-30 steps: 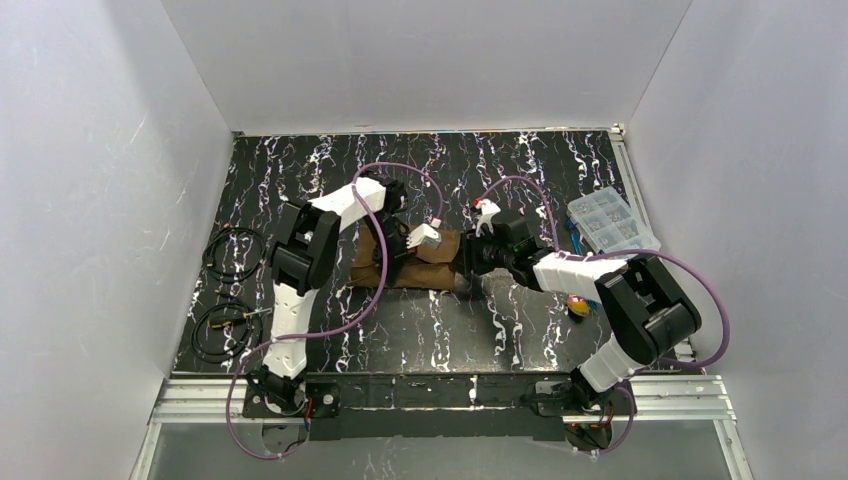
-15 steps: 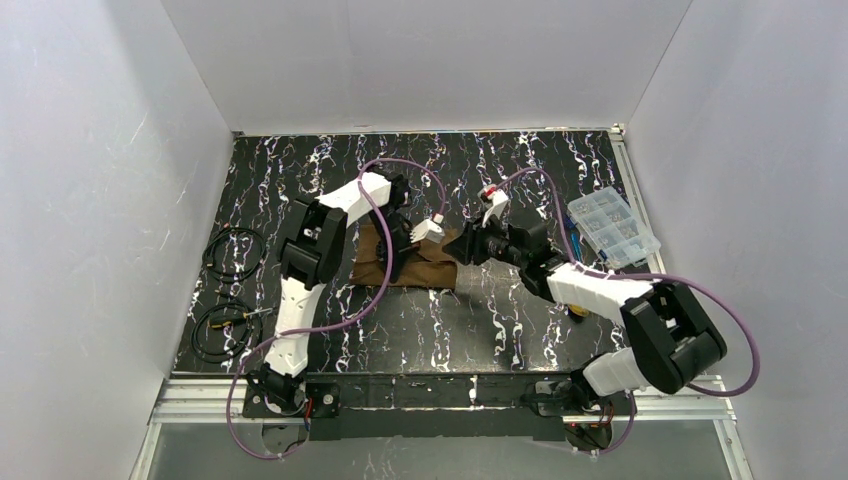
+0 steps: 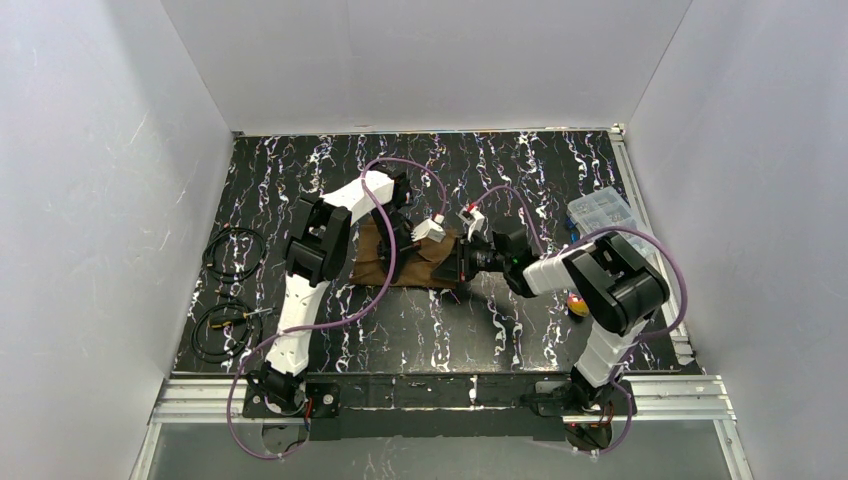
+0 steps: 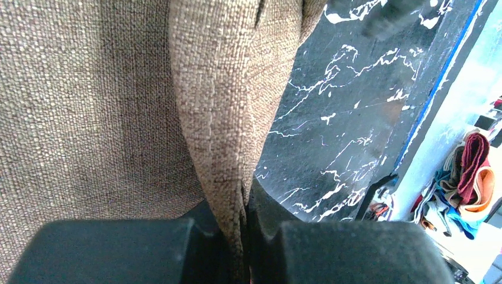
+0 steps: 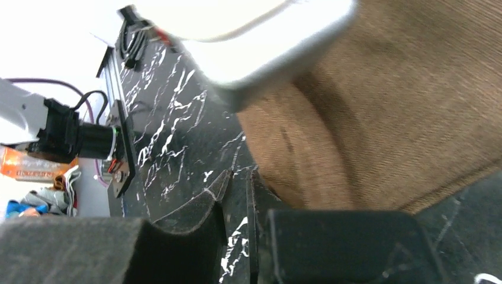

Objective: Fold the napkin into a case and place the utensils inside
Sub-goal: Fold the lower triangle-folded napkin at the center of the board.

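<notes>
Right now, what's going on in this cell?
Mid-fold. The left gripper is shut on a pinched ridge of the brown napkin in the middle of the table. The right gripper sits at the napkin's right edge, nearly closed and holding nothing. No utensils are in the cloth yet.

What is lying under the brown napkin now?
Under the napkin only the black marbled table shows around its edges. Whether anything lies beneath or inside its folds cannot be seen; cloth and both arms cover it.

Both arms crowding the napkin (image 3: 415, 265); clear plastic box (image 3: 603, 213) far right.
</notes>
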`<state>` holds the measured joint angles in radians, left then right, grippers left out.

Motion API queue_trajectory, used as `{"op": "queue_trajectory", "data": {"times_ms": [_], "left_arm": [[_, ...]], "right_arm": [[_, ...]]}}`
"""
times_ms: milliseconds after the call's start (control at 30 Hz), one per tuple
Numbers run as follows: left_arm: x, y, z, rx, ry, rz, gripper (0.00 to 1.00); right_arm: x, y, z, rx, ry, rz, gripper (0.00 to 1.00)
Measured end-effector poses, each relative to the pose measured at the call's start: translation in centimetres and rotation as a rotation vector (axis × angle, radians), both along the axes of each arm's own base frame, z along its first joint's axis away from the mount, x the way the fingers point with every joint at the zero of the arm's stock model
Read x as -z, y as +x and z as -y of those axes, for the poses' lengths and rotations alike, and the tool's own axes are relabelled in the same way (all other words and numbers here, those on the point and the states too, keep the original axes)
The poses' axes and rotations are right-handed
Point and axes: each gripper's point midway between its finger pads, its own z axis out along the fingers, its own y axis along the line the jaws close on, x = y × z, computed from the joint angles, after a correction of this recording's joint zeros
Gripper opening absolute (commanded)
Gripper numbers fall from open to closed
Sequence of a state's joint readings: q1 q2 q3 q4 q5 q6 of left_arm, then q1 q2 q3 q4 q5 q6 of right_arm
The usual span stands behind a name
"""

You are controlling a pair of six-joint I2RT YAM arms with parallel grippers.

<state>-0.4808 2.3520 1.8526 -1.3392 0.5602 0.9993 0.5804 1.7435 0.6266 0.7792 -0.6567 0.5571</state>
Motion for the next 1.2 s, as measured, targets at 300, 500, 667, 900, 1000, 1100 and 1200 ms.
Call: {"op": "queue_trajectory", "data": {"times_ms": [300,500,667,900,1000,1100,1200], "left_arm": [[-0.6,-0.2,0.1,-0.037,0.013,-0.022,0.56],[-2.0,1.0,-0.1,-0.086,-0.009,0.027,0.98],[-3.2,4.8,-3.2,-0.156,0.027,0.210,0.99],[-6.5,8.3,-7.7,-0.260,0.046,0.403,0.95],[-6.2,7.3,-8.7,-0.268,0.055,0.388,0.79],[-4.7,5.4,-9.0,-0.245,0.070,0.327,0.46],[-4.0,4.2,-9.1,-0.225,0.076,0.284,0.43]], "right_arm": [[3.6,3.2,0.6,0.104,-0.068,-0.089,0.15],[4.6,3.8,1.1,0.145,-0.086,-0.145,0.13],[4.7,3.9,1.3,0.154,-0.087,-0.164,0.12],[4.7,4.0,1.2,0.146,-0.071,-0.194,0.11],[4.8,3.9,1.2,0.144,-0.068,-0.205,0.11],[4.7,3.9,1.1,0.144,-0.065,-0.212,0.11],[4.7,3.9,1.1,0.144,-0.066,-0.220,0.11]]}}
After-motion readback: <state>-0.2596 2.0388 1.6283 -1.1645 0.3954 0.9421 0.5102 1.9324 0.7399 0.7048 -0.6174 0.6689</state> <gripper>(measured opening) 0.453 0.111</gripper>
